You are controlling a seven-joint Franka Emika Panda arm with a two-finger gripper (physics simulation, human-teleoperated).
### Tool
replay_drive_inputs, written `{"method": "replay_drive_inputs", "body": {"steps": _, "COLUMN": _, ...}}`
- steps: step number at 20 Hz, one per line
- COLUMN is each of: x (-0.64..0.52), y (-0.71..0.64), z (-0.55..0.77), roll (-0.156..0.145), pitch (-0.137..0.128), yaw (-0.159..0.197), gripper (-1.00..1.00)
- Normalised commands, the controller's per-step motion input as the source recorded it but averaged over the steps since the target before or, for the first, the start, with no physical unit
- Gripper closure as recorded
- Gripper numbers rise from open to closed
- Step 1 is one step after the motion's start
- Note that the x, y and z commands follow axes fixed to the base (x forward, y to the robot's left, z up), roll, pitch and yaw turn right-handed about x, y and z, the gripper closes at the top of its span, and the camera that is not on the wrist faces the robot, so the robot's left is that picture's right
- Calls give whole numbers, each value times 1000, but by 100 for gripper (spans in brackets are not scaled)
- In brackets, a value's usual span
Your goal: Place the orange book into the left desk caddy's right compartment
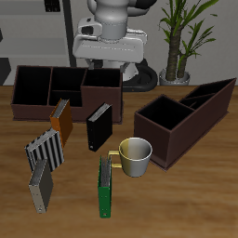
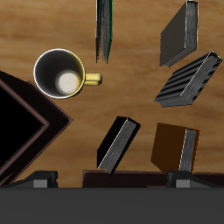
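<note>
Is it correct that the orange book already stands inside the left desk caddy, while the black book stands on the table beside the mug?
Not quite. The exterior view shows the orange book on the table, outside the left desk caddy. The rest holds: the black book stands on the table beside the mug.

Orange book (image 1: 61, 118) upright near the black book; left desk caddy (image 1: 186, 118), right compartment (image 1: 163, 119) apart.

No words, numbers, brands or signs can be read in either view. The covers of the orange book (image 1: 60, 118), the black book (image 1: 99, 125) and the green book (image 1: 106, 186) are plain, and the mug (image 1: 136, 157) and the left desk caddy (image 1: 186, 119) bear no label.
</note>
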Motion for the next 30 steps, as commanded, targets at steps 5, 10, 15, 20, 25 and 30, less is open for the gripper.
{"method": "replay_drive_inputs", "body": {"steps": 5, "x": -119, "y": -510, "z": -13, "roll": 77, "pitch": -19, "yaw": -15, "gripper": -100}}
{"method": "replay_drive_inputs", "body": {"steps": 10, "x": -50, "y": -464, "z": -119, "roll": 35, "pitch": -7, "yaw": 4, "gripper": -100}}
{"method": "replay_drive_inputs", "body": {"steps": 15, "x": -176, "y": -618, "z": -104, "roll": 41, "pitch": -40, "yaw": 22, "gripper": -100}}
{"method": "replay_drive_inputs", "body": {"steps": 20, "x": -135, "y": -551, "z": -104, "roll": -7, "pitch": -16, "yaw": -9, "gripper": -100}}
{"method": "replay_drive_inputs", "body": {"steps": 25, "x": -83, "y": -524, "z": -122, "roll": -72, "pitch": -3, "yaw": -30, "gripper": -100}}
{"method": "replay_drive_inputs", "body": {"steps": 30, "x": -32, "y": -206, "z": -105, "roll": -48, "pitch": -70, "yaw": -20, "gripper": -100}}
